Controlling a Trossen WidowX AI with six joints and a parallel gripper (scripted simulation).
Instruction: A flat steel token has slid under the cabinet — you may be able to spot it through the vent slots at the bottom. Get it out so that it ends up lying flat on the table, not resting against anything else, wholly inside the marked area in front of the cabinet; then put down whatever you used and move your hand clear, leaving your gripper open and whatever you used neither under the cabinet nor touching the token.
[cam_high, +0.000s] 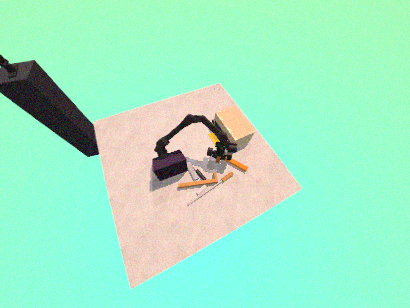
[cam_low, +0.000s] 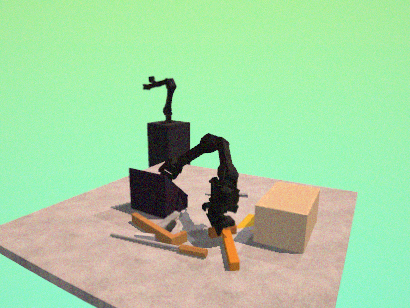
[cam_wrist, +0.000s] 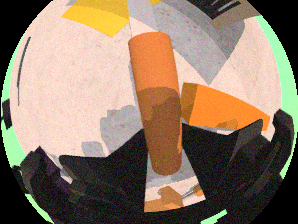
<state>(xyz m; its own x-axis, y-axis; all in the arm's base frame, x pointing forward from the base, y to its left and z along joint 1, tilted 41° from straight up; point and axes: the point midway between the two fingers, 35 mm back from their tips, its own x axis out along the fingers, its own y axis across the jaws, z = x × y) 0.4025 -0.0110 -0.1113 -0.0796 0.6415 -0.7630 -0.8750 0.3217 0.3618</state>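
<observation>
The cabinet is a tan box (cam_high: 235, 122) (cam_low: 282, 227); its dark slotted front (cam_wrist: 212, 7) shows at the top of the wrist view. My gripper (cam_high: 218, 158) (cam_low: 220, 230) (cam_wrist: 161, 129) is shut on an orange handle (cam_wrist: 154, 65), low over the table in front of the cabinet. A pale flat strip (cam_wrist: 142, 17) runs from the handle toward the top of the wrist view, across a yellow patch (cam_high: 213, 138) (cam_low: 246, 221) (cam_wrist: 95, 19) in front of the cabinet. I cannot make out the token or the strip's far end.
An orange bar (cam_high: 238, 165) (cam_low: 230, 252) (cam_wrist: 227, 107) lies beside the held handle. An L-shaped orange piece (cam_high: 195, 184) (cam_low: 150, 226) and a thin rod with an orange handle (cam_high: 227, 177) (cam_low: 193, 250) lie nearer the dark arm base (cam_high: 170, 166) (cam_low: 149, 194).
</observation>
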